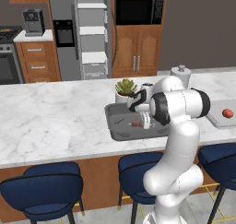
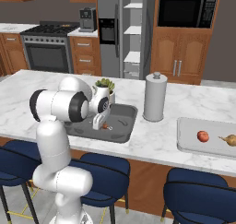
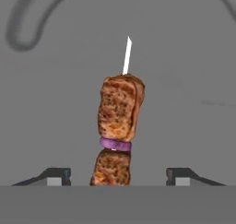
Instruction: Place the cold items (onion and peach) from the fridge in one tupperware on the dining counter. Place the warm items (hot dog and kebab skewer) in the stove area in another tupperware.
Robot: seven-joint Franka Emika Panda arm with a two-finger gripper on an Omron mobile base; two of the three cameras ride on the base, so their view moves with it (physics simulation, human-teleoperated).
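The gripper stands wide open, gripping nothing, its tips well apart either side of the kebab skewer, which lies in the dark tupperware, point toward twelve o'clock in the hand view.

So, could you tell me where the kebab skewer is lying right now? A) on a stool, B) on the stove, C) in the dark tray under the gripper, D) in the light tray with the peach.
C: the kebab skewer lies on the floor of the dark tray, between the open fingers of the gripper, which is not gripping it.
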